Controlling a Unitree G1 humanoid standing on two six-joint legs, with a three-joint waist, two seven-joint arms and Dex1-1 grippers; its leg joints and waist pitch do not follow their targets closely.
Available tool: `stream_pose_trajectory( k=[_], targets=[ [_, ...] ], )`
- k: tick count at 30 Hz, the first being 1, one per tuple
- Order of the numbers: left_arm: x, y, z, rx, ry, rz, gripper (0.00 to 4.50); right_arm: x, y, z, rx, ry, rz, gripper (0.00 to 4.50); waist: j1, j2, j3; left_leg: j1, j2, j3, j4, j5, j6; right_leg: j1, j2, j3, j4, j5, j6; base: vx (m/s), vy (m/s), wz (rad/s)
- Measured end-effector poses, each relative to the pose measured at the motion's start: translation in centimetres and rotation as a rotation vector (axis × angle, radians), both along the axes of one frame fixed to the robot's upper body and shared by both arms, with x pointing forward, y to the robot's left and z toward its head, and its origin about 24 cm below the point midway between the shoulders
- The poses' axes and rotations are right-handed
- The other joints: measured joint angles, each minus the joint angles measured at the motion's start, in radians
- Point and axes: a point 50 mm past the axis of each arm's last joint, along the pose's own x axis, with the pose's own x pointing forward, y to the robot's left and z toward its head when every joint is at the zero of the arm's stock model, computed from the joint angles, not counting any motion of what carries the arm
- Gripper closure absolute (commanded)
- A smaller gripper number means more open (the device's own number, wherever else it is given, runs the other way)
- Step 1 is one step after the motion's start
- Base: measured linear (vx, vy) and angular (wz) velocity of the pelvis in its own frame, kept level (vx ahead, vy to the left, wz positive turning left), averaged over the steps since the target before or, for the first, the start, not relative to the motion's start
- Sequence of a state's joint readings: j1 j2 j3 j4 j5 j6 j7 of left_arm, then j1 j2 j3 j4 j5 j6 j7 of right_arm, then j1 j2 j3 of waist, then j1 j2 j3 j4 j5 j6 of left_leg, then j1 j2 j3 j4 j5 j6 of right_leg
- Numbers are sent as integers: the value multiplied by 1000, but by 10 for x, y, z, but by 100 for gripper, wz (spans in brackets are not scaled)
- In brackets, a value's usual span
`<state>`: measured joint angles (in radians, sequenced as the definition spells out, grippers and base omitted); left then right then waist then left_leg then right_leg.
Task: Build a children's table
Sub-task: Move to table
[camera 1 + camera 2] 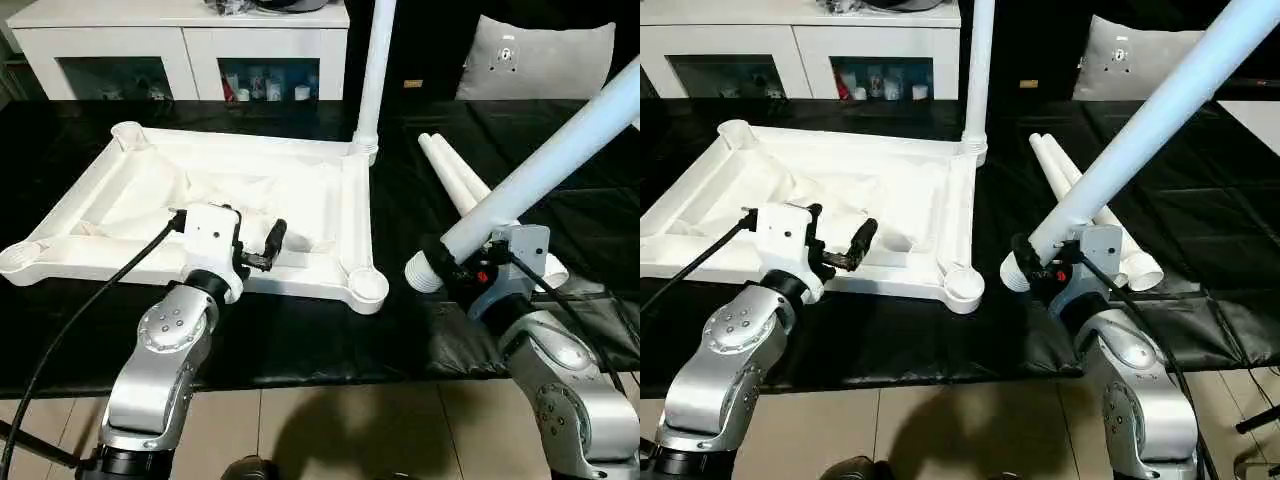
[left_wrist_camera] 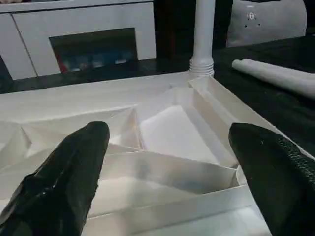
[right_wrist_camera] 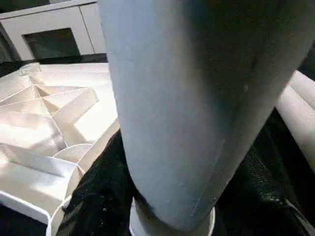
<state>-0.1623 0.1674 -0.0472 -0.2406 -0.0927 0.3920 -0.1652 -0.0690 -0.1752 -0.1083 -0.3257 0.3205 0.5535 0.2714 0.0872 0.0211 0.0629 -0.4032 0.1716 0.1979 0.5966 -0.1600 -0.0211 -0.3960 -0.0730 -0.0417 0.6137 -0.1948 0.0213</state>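
The children's table top (image 1: 355,210) lies upside down on the black cover, its ribbed underside facing up. One white leg (image 1: 375,70) stands upright in the far right corner socket. Two more legs (image 1: 455,175) lie side by side to the right of the top. My right gripper (image 1: 450,265) is shut on another leg (image 1: 560,150), which tilts up and to the right. That leg's thick end hangs just right of the empty near right socket (image 1: 368,287), apart from it. My left gripper (image 2: 167,162) is open over the top's near rim and holds nothing.
A white cabinet with glass doors (image 1: 190,45) stands behind the work surface, and a grey cushion (image 1: 535,60) sits at the back right. The black cover (image 1: 300,340) ends at the front edge above a tiled floor. A black cable (image 1: 90,310) runs from my left wrist.
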Motion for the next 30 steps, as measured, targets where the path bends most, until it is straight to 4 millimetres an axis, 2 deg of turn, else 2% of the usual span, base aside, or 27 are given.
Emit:
stream_pose_trajectory(
  k=[6, 7, 8, 10, 12, 14, 16, 18, 21, 22, 23, 24, 26, 27, 28, 29, 30],
  targets=[
    [0, 0, 0, 0, 1, -2, 13, 1, 0, -6, -7, 17, 9, 264, -1, 2, 1, 5, 0, 0, 0, 0, 0, 5, 0, -1, -2, -1, 1, 0, 0, 0],
    [0, 0, -1, 0, 3, -2, 13, 1, 0, -6, -9, 20, 10, 264, -1, 3, 2, 11, 0, 0, -2, -1, 0, 10, 0, -1, -4, -1, 2, 0, 0, 0],
    [0, 0, -1, 0, 4, -2, 13, 1, 0, -6, -9, 20, 11, 264, -3, 5, 4, 21, 0, 0, -4, -3, -1, 15, 0, -2, -9, -2, 4, 0, 0, 0],
    [0, 0, -1, -1, 5, -2, 13, 2, 0, -5, -9, 17, 11, 264, -10, 12, 8, 50, 1, -2, -9, -13, -5, 45, -1, -11, -27, -5, 5, 0, 0, 0],
    [0, 0, -1, -1, 4, -1, 13, 2, 0, -5, -10, 15, 11, 264, -30, 17, 11, 67, 3, -8, -10, -22, -7, 70, -5, -28, -45, -6, 5, 0, 0, 0],
    [0, 0, -1, -3, 6, -4, 13, 1, 0, -6, -10, 16, 10, 264, -51, 17, 11, 74, 2, -15, -10, -29, -9, 81, -5, -31, -54, -6, 5, 0, 0, 0],
    [0, 0, -1, -5, 7, -4, 13, 1, 0, -6, -10, 17, 9, 264, -66, 15, 10, 78, 0, -17, -9, -34, -9, 84, -5, -30, -56, -6, 5, 54, 16, -7],
    [0, -2, -1, -8, 6, -8, 13, 1, 0, -6, -12, 17, 9, 264, -78, 14, 8, 73, -1, -17, -10, -38, -8, 85, -5, -28, -56, -6, 5, 80, 1, -6],
    [0, -2, -1, -11, 7, -10, 13, 1, 1, -7, -26, 26, 19, 264, -79, 14, 6, 69, -2, -18, -13, -44, -10, 84, -4, -28, -55, -11, 4, 83, -12, 3],
    [1, -3, -1, -12, 5, -12, 13, 1, 0, -7, -34, 35, 22, 264, -80, 17, 3, 53, -5, -32, -11, -45, -6, 86, -6, -40, -56, -18, 4, 70, -19, 12],
    [1, -3, -1, -13, 6, -13, 13, 1, 0, -8, -39, 41, 22, 264, -80, 18, 1, 45, -7, -41, -8, -43, 1, 87, -11, -56, -57, -21, 0, 77, -22, 31],
    [0, -4, -1, -13, 7, -15, 13, 1, -1, -8, -48, 42, 26, 264, -78, 23, -2, 29, -14, -58, -1, -47, 11, 92, -18, -81, -60, -27, 0, 97, -9, 54],
    [0, -5, -2, -13, 9, -20, 13, 1, -2, -8, -55, 41, 26, 264, -68, 34, -8, 9, -22, -90, 11, -53, 21, 107, -23, -118, -71, -36, 4, 113, -1, 59],
    [0, -3, -3, -10, 13, -16, 13, 1, 2, -7, -55, 32, 45, 264, -58, 34, -10, 22, -23, -96, 8, -57, 17, 106, -20, -111, -68, -45, -1, 195, -6, 34],
    [-1, 0, -4, -5, 19, -10, 13, 2, 6, -5, -48, 23, 65, 264, -54, 34, -9, 30, -29, -99, 8, -61, 16, 97, -19, -104, -48, -60, -20, 195, -6, 34],
    [-1, 3, -5, 0, 23, -1, 13, 2, 11, -5, -43, 15, 84, 264, -53, 30, -10, 39, -37, -99, 11, -69, 16, 86, -19, -79, -9, -82, -55, 178, -27, 9],
    [-1, 6, -4, 6, 21, 9, 13, 1, 12, -6, -37, 13, 92, 264, -55, 26, -10, 52, -45, -99, 21, -81, 16, 70, -21, -50, 40, -92, -68, 105, -45, 9]
  ],
)
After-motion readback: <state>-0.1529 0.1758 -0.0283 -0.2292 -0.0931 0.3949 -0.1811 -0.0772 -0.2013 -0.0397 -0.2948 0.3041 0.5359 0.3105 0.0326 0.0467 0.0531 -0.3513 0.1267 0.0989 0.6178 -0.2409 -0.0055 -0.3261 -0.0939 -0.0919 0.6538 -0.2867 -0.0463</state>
